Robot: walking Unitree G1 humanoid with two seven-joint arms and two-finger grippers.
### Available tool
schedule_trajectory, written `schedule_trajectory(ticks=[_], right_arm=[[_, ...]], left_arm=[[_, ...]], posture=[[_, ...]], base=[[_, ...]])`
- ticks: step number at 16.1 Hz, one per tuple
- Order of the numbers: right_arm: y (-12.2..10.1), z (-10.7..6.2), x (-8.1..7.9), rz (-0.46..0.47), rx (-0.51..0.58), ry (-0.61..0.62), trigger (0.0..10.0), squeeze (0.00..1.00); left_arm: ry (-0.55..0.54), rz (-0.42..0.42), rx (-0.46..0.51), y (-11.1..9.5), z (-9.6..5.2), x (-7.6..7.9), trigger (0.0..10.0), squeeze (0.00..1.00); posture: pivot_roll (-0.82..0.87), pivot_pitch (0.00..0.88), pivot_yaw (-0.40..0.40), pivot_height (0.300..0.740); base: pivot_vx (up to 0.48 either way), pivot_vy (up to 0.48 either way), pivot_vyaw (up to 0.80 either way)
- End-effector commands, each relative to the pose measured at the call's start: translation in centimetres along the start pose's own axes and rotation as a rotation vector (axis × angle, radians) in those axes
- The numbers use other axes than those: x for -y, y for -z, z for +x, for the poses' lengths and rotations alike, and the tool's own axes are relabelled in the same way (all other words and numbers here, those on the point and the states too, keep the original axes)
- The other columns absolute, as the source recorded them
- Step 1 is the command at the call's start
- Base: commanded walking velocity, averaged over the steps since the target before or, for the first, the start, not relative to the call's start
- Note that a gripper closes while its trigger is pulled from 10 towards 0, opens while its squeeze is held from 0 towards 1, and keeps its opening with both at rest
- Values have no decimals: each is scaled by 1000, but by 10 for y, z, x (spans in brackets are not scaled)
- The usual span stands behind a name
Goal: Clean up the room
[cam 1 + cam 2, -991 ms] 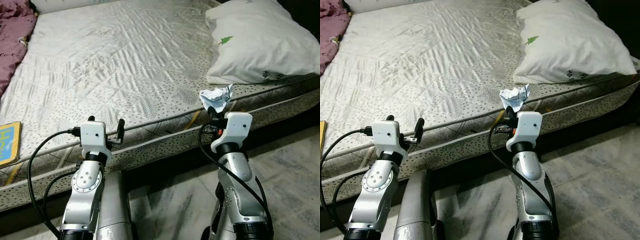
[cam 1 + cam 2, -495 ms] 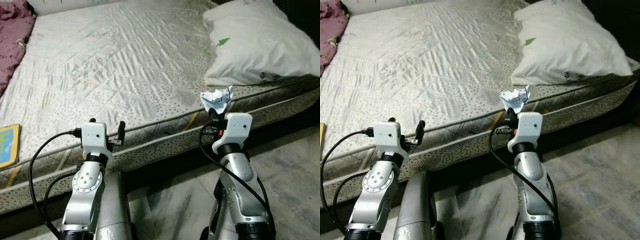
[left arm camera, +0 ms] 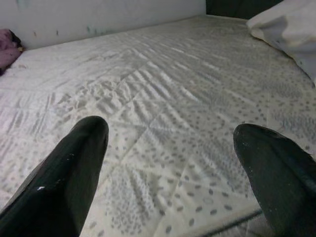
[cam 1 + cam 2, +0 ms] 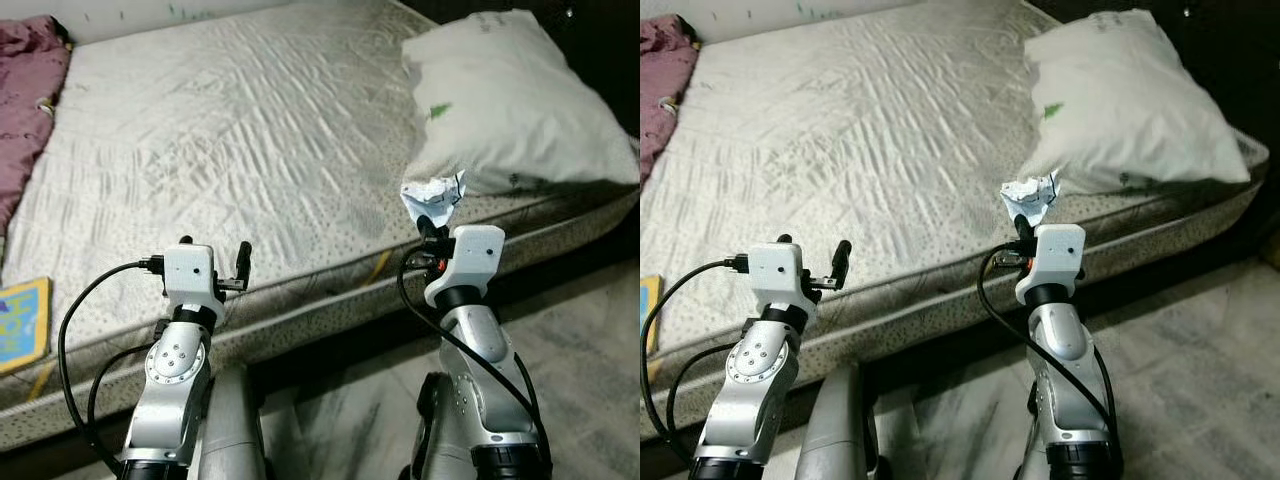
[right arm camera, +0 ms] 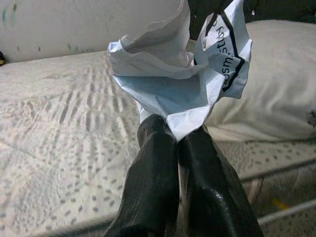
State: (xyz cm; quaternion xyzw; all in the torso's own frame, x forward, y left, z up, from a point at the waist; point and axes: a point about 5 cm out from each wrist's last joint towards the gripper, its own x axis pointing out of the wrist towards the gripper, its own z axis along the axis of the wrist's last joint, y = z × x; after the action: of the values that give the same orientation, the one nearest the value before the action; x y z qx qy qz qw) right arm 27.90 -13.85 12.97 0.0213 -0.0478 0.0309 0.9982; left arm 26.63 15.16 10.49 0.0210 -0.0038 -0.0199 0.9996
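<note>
Crumpled paper [image 5: 177,84] was the piece of litter in hand, pinched by its lower edge and held up in the air just off the front edge of the bed [image 4: 250,150].

At the bed's left edge lay a purple blanket [image 4: 25,90], and near the front left corner a flat yellow and blue book [image 4: 22,318]. The left pincer [image 4: 213,252] hovered at the front edge with its fingers [image 3: 69,177] spread apart and nothing between them, the bare quilted mattress beyond.

Further right, the right pincer [image 5: 175,136] was clenched on the paper, white with blue and black print, its two fingers pressed together below the wad. Behind it, at the bed's right end, a white pillow [image 4: 510,100] rested on the mattress, apart from the paper.

I judged the pickup done and the carrying step under way. The next move would call for finding a bin and bringing the paper over it before letting go; no bin or other container could be made out, so the robot would likely need to turn from the bed first.
</note>
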Motion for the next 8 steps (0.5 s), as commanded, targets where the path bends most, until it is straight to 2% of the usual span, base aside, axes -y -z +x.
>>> schedule_trajectory(ticks=[1,3,8], right_arm=[[-6,2,-3,1,20,-12,10000,0],[-6,2,-1,1,21,-9,10000,0],[0,0,-3,-12,-2,-4,10000,0]], left_arm=[[2,9,-1,-1,1,-2,10000,0],[2,10,1,-1,2,-2,10000,0],[1,13,7,-2,3,-2,10000,0]], posture=[[-4,0,65,594],[-4,0,66,619],[-2,0,65,629]], base=[[0,0,0],[0,0,0],[0,0,0]])
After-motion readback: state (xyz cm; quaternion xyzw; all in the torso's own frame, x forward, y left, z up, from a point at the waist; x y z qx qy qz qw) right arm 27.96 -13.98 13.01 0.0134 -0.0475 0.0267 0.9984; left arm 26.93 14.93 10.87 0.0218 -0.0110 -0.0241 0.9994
